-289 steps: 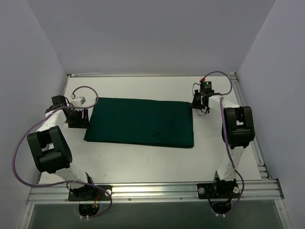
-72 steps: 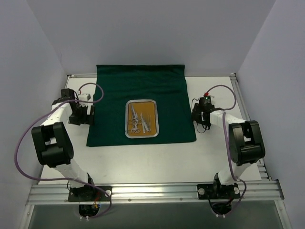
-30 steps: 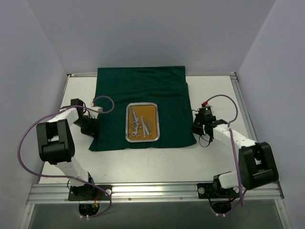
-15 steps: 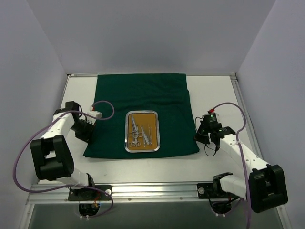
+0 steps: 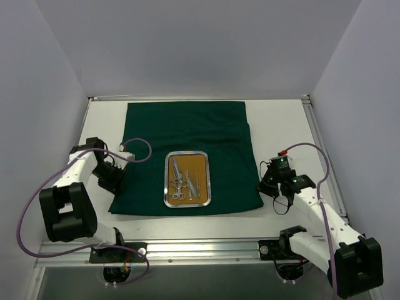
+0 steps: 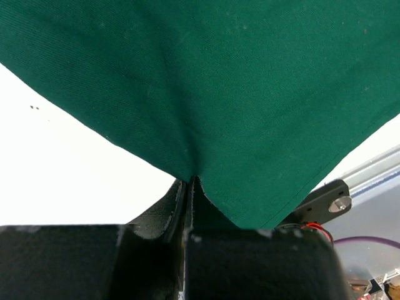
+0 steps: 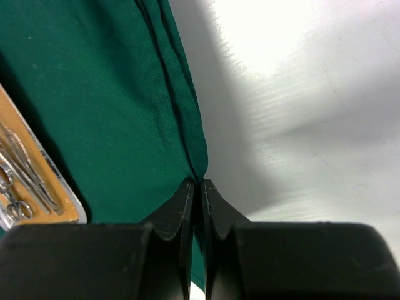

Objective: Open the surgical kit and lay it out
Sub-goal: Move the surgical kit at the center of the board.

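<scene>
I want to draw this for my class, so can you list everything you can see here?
green cloth: one, dark green, spread flat across the middle of the table.
steel tray: one, silver rim with an orange-brown floor, on the cloth's near half.
instruments: several, silver, inside the tray; too small to count exactly.
table: one, white, under everything.
cables: two, purple, one looping along each arm.
arms: two, white with black joints, bases at the near edge.
left gripper: one, black, shut on the green cloth's left edge.
right gripper: one, black, shut on the green cloth's right edge.
</scene>
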### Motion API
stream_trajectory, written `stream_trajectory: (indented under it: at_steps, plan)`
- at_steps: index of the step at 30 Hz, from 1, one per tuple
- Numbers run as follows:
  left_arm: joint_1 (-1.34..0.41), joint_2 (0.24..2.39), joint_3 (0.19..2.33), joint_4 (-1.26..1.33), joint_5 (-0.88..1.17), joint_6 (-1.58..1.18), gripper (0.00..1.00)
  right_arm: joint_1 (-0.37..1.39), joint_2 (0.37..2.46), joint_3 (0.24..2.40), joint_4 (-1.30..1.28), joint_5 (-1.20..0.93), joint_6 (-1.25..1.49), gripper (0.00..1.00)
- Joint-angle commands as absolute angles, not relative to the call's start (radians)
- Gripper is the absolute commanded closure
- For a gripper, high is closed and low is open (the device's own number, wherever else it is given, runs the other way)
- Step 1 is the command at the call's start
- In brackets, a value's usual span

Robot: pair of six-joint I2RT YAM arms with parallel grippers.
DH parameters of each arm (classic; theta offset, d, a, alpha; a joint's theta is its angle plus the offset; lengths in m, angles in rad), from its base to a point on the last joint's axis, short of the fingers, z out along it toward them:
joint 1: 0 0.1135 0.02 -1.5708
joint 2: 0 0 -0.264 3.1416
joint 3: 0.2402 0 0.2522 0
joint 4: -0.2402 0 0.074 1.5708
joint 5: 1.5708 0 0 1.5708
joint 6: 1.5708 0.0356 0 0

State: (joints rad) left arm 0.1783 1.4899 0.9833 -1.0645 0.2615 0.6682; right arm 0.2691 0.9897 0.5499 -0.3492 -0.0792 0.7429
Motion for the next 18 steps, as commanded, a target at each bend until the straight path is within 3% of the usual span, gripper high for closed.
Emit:
stream_trajectory:
  at_steps: [1, 2, 3, 4, 5, 7, 12, 15, 18]
  plan:
    - [0.190, 1.433, 0.974, -1.131, 0.232, 0.709, 0.98, 0.265, 0.930, 0.555, -0.443, -0.015, 0.759, 1.00]
    - [0.190, 1.431, 0.976, -1.134, 0.232, 0.709, 0.98, 0.265, 0.930, 0.549, -0.440, -0.023, 0.764, 0.99]
    - [0.190, 1.434, 0.980, -1.138, 0.233, 0.709, 0.97, 0.265, 0.933, 0.549, -0.431, -0.031, 0.765, 0.92]
    - [0.190, 1.437, 0.985, -1.143, 0.232, 0.706, 0.91, 0.267, 0.939, 0.551, -0.428, -0.031, 0.765, 0.81]
    - [0.190, 1.442, 0.991, -1.164, 0.230, 0.709, 0.61, 0.267, 0.943, 0.567, -0.429, -0.023, 0.764, 0.59]
    - [0.190, 1.447, 1.020, -1.196, 0.229, 0.712, 0.44, 0.267, 0.960, 0.603, -0.430, -0.003, 0.752, 0.44]
    - [0.192, 1.443, 1.182, -1.183, 0.196, 0.690, 0.39, 0.264, 1.104, 0.776, -0.313, 0.048, 0.694, 0.41]
    - [0.181, 1.541, 1.379, -1.144, 0.205, 0.623, 0.39, 0.230, 1.318, 0.954, -0.203, 0.011, 0.602, 0.44]
    - [0.169, 1.694, 1.564, -1.072, 0.212, 0.519, 0.39, 0.143, 1.594, 1.188, -0.166, -0.061, 0.517, 0.55]
